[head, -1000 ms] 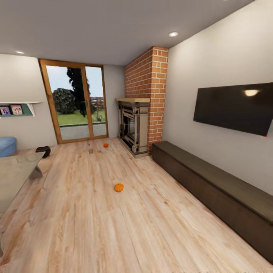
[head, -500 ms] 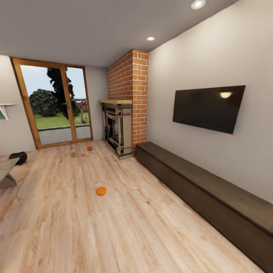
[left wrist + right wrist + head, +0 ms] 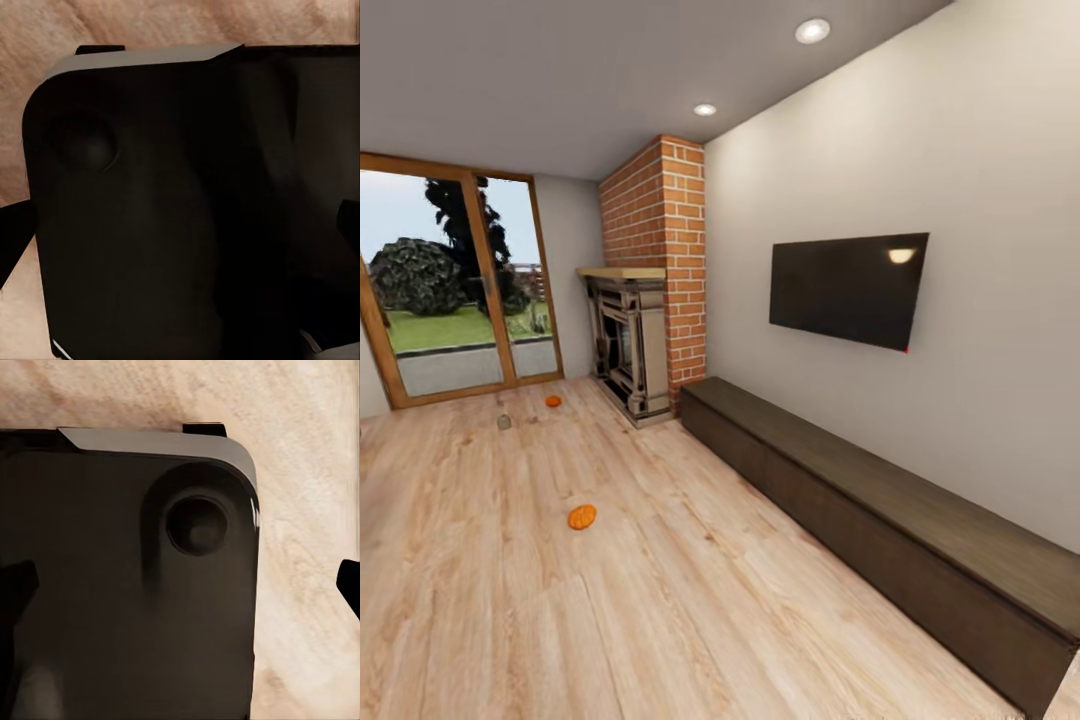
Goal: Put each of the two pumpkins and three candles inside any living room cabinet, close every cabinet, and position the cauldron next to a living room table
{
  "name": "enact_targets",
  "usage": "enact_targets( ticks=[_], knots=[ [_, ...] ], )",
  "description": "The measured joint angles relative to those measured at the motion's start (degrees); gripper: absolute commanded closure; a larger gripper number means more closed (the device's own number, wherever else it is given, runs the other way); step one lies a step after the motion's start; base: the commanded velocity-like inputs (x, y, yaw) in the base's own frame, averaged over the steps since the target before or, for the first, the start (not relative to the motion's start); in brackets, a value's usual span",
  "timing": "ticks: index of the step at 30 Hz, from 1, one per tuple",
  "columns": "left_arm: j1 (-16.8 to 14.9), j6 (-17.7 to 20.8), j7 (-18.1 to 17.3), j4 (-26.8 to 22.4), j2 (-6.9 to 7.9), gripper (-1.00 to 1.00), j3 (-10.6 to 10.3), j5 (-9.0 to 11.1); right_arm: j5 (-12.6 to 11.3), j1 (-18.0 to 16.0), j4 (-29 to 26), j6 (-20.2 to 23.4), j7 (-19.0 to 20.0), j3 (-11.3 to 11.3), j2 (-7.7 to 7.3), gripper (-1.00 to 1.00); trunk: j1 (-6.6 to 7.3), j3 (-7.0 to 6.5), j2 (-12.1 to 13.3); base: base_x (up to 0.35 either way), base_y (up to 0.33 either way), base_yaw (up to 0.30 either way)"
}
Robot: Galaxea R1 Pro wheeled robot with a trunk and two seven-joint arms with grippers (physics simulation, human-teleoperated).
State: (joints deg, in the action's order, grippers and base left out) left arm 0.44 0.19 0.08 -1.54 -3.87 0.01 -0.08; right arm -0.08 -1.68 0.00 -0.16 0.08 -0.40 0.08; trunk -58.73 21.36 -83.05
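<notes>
Two orange pumpkins lie on the wood floor in the head view: one [image 3: 582, 516] in the open middle, the other [image 3: 553, 400] farther off near the fireplace. A small grey candle [image 3: 504, 422] stands left of the far pumpkin. The long dark-brown cabinet [image 3: 880, 520] runs along the right wall with its fronts shut. The cauldron and the table are out of view. In the wrist views my left gripper [image 3: 180, 232] and right gripper [image 3: 180, 585] hang open over dark robot body and floor, holding nothing.
An ornate grey fireplace [image 3: 625, 345] with a red-brick chimney [image 3: 657, 250] stands at the cabinet's far end. A black TV [image 3: 848, 288] hangs above the cabinet. A glass door [image 3: 450, 290] fills the far wall. Wood-plank floor spreads between me and the pumpkins.
The head view has swung to the right, so the table and cauldron slid out at the left and more of the cabinet wall shows. The pumpkins and the candle lie where they were.
</notes>
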Motion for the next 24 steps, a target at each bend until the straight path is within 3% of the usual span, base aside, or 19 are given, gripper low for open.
enact_targets(
  ticks=[5,10,24],
  knots=[
    [-0.01,-0.02,0.06,-0.10,0.65,-1.00,-0.01,-0.07,0.00,0.00,0.00,0.00,0.00,0.00,-0.06,-1.00,0.00,-0.25,0.00,0.000,-0.009,-0.209],
    [-0.01,-0.03,0.05,-0.28,2.76,-1.00,0.06,-0.01,0.00,0.03,0.00,0.00,0.00,0.00,-0.13,-1.00,0.00,-0.50,0.00,0.000,-0.001,-0.209],
    [-0.02,-0.03,0.23,-2.04,4.43,-1.00,0.07,0.11,0.00,0.03,0.00,0.03,0.00,0.00,-0.17,-1.00,0.02,-1.21,-0.01,0.049,-0.034,-0.209]
  ],
)
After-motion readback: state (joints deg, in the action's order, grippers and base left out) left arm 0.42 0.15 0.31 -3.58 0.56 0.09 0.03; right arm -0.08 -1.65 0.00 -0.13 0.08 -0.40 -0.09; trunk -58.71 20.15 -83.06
